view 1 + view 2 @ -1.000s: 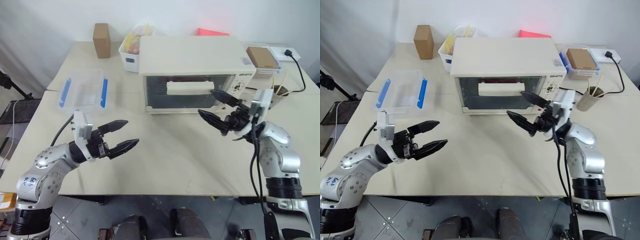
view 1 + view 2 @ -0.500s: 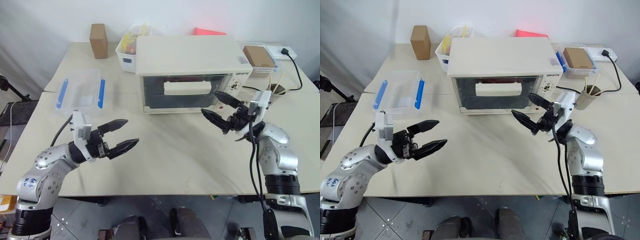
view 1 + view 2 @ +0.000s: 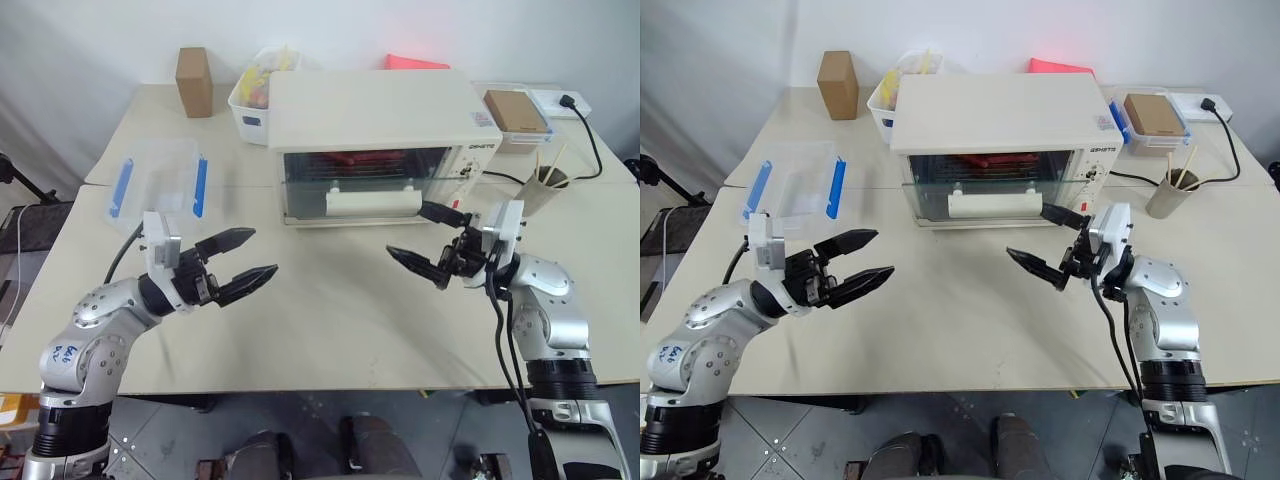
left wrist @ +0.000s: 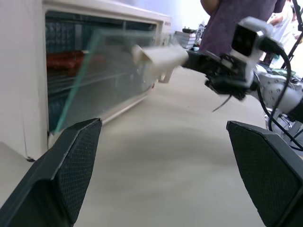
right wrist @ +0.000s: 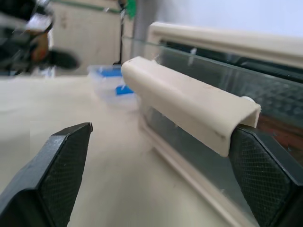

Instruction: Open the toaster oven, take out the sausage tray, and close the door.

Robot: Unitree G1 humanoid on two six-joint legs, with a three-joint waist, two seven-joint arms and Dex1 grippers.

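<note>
Toaster oven (image 3: 375,120): cream-white box at the back middle of the desk (image 3: 330,310), beyond both sets of fingers, nearer the right pair.

Door (image 3: 990,180): glass panel, partly open, tilted outward from its lower hinge. Its cream bar handle (image 3: 995,204) hangs forward and low, just beside the upper finger of the right gripper (image 3: 428,243). In the right wrist view the handle (image 5: 189,106) runs across between the two fingers; contact cannot be told.

Sausage tray (image 3: 350,159): inside the oven behind the glass, seen as a red-brown band on the rack. In the left wrist view the sausages (image 4: 66,60) show through the tilted pane.

Right gripper: fingers spread wide, gripping nothing, tips pointing toward the handle's right end, held above the desk in front of the oven's lower right corner.

Left gripper (image 3: 242,264): fingers spread wide, empty, held above bare desk, well apart from the oven, tips pointing toward the right gripper.

Clear plastic box with blue clips (image 3: 160,183): on the desk just beyond the left fingers.

White bin of colourful items (image 3: 252,95): behind the oven's left corner.

Brown carton (image 3: 194,81): upright, far beyond the left fingers.

Paper cup with sticks (image 3: 547,180): beyond the right fingers, beside a black cable (image 3: 590,140).
</note>
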